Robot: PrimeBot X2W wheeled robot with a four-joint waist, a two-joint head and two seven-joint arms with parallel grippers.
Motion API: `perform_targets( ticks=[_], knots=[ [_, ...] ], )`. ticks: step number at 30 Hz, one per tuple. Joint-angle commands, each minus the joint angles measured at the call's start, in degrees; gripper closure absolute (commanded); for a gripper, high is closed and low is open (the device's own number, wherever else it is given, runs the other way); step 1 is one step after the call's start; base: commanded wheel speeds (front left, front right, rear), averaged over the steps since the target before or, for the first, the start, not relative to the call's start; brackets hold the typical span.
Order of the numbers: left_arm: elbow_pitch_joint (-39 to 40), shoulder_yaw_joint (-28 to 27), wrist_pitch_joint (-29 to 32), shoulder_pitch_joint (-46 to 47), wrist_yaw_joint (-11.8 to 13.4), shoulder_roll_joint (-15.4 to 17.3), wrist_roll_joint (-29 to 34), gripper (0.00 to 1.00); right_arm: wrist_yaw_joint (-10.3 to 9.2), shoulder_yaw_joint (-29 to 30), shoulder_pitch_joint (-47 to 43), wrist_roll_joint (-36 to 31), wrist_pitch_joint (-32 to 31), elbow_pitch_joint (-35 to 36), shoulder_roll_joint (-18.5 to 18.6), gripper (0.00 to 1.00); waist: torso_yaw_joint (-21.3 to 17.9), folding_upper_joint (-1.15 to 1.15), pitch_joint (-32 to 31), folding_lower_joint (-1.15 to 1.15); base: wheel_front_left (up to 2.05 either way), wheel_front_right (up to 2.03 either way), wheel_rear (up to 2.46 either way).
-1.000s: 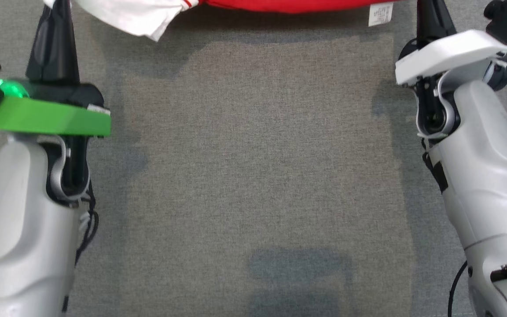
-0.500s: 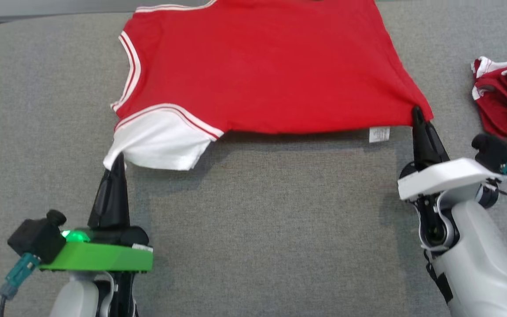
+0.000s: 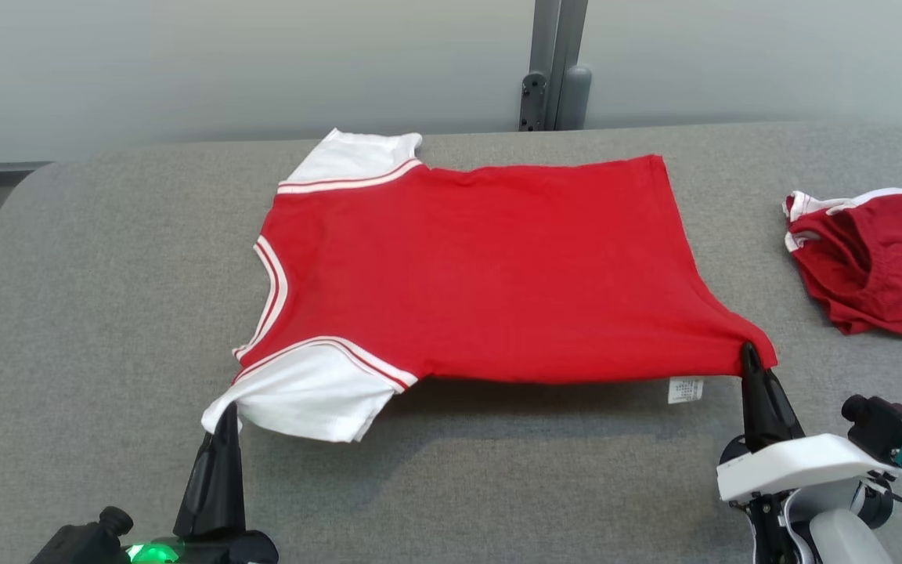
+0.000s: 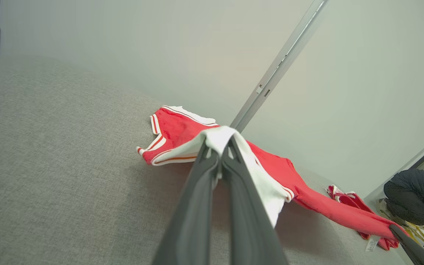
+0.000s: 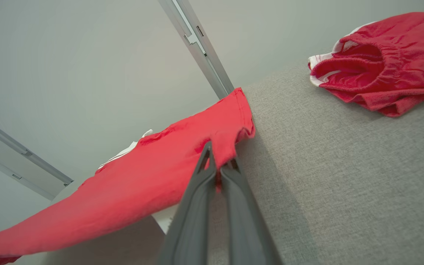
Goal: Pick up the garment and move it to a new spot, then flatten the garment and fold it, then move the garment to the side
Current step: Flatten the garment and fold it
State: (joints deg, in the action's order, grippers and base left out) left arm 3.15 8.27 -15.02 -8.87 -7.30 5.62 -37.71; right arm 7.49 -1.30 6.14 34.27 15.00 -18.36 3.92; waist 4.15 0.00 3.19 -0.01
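Your left hand (image 3: 225,413) is shut tight. Its two long dark fingers pinch the edge of the near white sleeve (image 3: 302,392) of the red short-sleeved cloth shirt (image 3: 482,266). In the left wrist view a bit of the white cloth folds over the tips of those fingers, so the grip is real. Your right hand (image 3: 748,354) is shut tight too. It pinches the near bottom corner of the red shirt, and in the right wrist view the red cloth is caught between its closed fingers. A small white tag (image 3: 686,389) hangs from the shirt's near edge, just beside the right hand. The shirt is spread out wide on the big grey cloth-covered table (image 3: 106,313), with its neck side toward your left and its bottom edge toward your right. The far part lies flat on the table, and the far white sleeve (image 3: 353,157) rests close to the table's back edge. The near edge is held up a little between your two hands, and a dark shadow lies on the table under it. A crumpled dark red cloth with white trim (image 3: 874,258) sits on the table to your right, apart from the shirt. A grey metal post (image 3: 553,63) stands behind the table.
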Motion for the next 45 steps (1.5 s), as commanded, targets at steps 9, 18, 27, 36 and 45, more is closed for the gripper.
perform_targets(
  ticks=[9,18,27,36,45],
  knots=[
    [10.8,0.3,-0.2,-6.3,-0.2,1.0,3.2,1.00,0.00,1.2,-8.9,-3.0,-2.4,12.1,-0.4,1.00,-0.7,0.00,-4.2,0.01,0.00,0.00,0.00],
    [11.9,1.3,2.8,-10.8,0.6,3.4,4.2,1.00,-0.01,2.8,-16.4,-3.3,-9.1,17.0,-0.9,1.00,-1.3,0.00,-2.8,0.01,0.00,0.00,0.00],
    [5.3,3.1,3.2,-9.5,0.3,3.7,2.7,1.00,-0.01,2.0,-14.1,-1.1,-7.5,8.1,-1.0,1.00,-1.5,0.00,-1.5,0.01,0.00,0.00,0.00],
    [-1.3,4.1,2.4,-2.9,0.0,3.9,1.9,1.00,0.00,-0.3,-10.5,-0.3,-6.2,1.5,-1.0,1.00,-1.3,0.00,0.5,0.01,0.00,0.00,0.00],
    [-12.0,6.2,0.7,11.0,-0.2,4.3,3.1,1.00,0.00,-1.3,-3.9,2.4,-4.8,-2.0,-1.0,1.00,-1.7,0.00,3.4,0.01,0.00,0.00,0.00]
  ],
)
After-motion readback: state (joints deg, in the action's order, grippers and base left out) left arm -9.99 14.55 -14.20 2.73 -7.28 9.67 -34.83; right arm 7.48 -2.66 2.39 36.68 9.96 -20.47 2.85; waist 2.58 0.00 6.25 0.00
